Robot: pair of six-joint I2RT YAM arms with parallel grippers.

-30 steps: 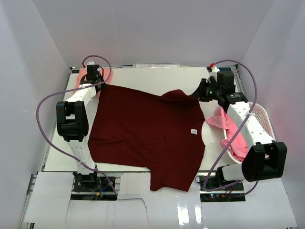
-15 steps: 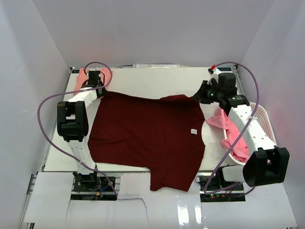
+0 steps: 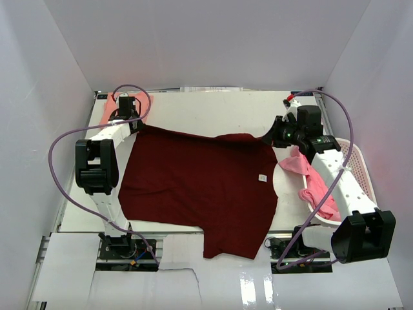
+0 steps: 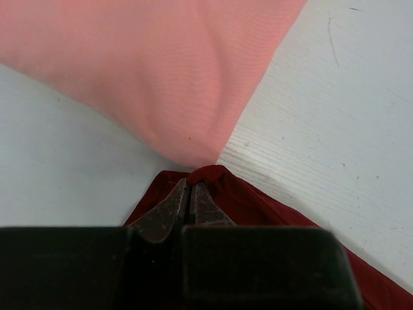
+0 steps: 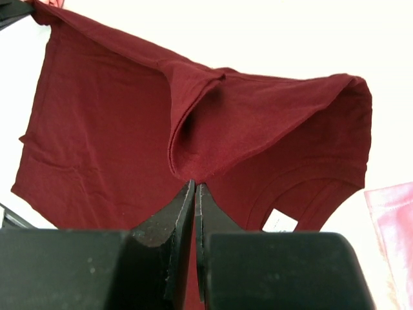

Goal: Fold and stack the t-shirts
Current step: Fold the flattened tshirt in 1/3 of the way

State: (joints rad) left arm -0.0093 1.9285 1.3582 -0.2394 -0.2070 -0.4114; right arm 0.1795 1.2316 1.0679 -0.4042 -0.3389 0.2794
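A dark maroon t-shirt [image 3: 200, 184] lies spread over the white table, its lower part hanging past the near edge. My left gripper [image 3: 133, 124] is shut on the shirt's far left corner [image 4: 210, 177], right next to a salmon shirt [image 4: 161, 71] that lies at the back left [image 3: 111, 110]. My right gripper [image 3: 271, 135] is shut on the shirt's far right corner and holds it lifted, so the cloth [image 5: 258, 123] drapes from the fingers. Brighter pink shirts [image 3: 310, 177] hang out of the basket on the right.
A white mesh basket [image 3: 359, 165] stands at the table's right edge under my right arm. Purple cables loop from both arms. White walls close in the back and sides. Bare white table [image 3: 213, 110] shows behind the maroon shirt.
Both grippers have pulled the shirt's far edge nearer. The right gripper moved slightly nearer. The far edge is now stretched straighter.
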